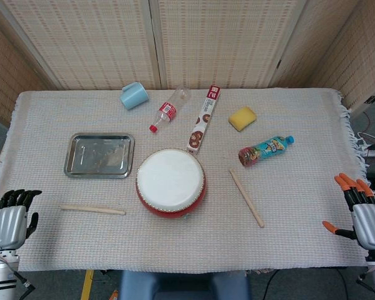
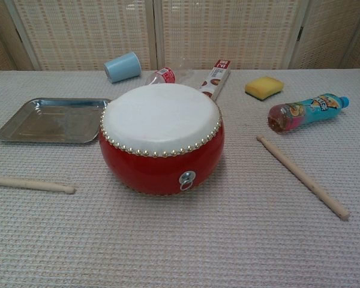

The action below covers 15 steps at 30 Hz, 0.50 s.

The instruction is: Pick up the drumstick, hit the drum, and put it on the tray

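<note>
The left hand (image 1: 11, 220), silver-backed with black fingers (image 1: 20, 197) pointing away from the robot, hovers empty at the near left corner, while the right hand (image 1: 360, 215), its orange-tipped fingers (image 1: 350, 182) spread apart and thumb out to the side, holds nothing at the near right edge.

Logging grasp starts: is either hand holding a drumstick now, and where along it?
Nothing is held. Left hand and right hand are off both drumsticks, which lie on the cloth.
</note>
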### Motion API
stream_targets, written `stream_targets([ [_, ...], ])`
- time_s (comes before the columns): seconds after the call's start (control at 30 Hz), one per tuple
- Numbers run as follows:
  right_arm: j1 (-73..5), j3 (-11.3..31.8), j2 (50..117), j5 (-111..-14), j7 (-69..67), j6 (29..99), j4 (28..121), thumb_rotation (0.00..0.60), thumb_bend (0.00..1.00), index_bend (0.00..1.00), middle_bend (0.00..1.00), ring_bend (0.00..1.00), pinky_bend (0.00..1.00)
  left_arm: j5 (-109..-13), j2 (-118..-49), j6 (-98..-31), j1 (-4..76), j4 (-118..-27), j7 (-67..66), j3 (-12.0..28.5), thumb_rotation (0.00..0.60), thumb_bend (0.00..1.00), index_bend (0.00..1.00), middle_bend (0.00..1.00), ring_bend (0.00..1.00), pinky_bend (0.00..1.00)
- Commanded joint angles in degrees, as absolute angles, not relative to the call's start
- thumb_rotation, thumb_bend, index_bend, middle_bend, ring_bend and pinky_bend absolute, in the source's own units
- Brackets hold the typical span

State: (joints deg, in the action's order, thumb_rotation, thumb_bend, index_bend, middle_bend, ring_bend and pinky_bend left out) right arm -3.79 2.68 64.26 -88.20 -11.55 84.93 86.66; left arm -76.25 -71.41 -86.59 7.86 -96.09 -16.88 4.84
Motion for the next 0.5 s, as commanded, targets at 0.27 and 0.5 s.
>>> stream_targets([
  [0.27,-3.8,2.4,63.4,-89.1,-11.4,85.5,88.0,0.6,0.06,0.0,0.02,0.0,0.07,-76.7,-70.9,-85.6,7.7,-96.3,-14.5,4.8,0.6,0.41,0.29,0.27,0.18,0.13],
  [0.5,-4.1,2.9,61.8,-91.1,-10.4,87.2,89.7,0.6,0.06,0.0,0.02,0.0,0.07,-78.4,-71.0,-78.9,11.9,-93.6,-5.8,6.3,0.6,0.41,0.38,0.29,0.21,0.14],
])
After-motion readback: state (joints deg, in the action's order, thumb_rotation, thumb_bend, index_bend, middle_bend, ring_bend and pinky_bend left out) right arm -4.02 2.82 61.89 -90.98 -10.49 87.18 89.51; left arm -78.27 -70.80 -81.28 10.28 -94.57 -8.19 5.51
